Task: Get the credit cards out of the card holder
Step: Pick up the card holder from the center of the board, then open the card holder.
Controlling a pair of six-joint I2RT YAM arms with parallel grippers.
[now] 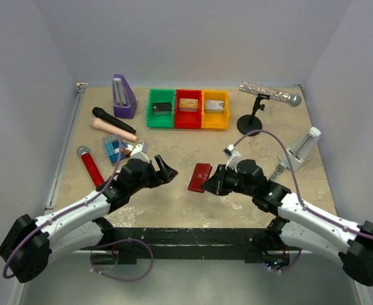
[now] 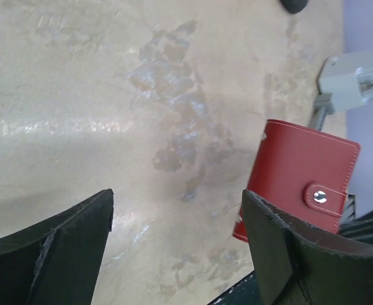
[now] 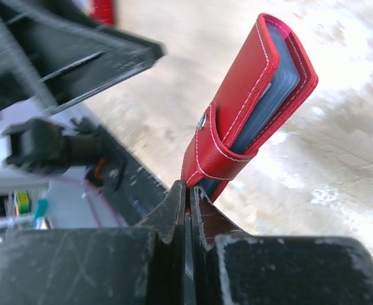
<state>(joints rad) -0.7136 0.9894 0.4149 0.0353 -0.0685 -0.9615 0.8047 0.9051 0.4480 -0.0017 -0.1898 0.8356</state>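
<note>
Card holder [image 1: 200, 176]: dark red, folded closed, its tab [image 2: 323, 197] fastened with a silver snap. It sits near the middle of the surface [image 1: 173, 203], between the two arms and right against the right arm's tip.

Right gripper [image 1: 213, 183]: jaws pressed together. In the right wrist view the holder's lower end [image 3: 256, 101] meets the fingertips [image 3: 187, 190] and sticks out from them at a slant, tab side toward the camera. The jaws appear to pinch a thin edge at that end, though the exact contact is hidden behind the tips. A blue-grey lining shows between the red covers. No single credit card can be made out.

Left gripper [image 1: 167, 170]: jaws spread wide with nothing between them. In the left wrist view the holder [image 2: 300, 175] lies beyond and outside the right-hand finger [image 2: 281, 254], not in the gap. Only bare mottled surface [image 2: 110, 95] shows between the fingers. From above, the left jaws face the holder across a short gap and do not touch it.

Far edge of the surface: green tray [image 1: 161, 108], red tray [image 1: 188, 108] and yellow tray [image 1: 215, 108] side by side, well apart from the holder.
</note>
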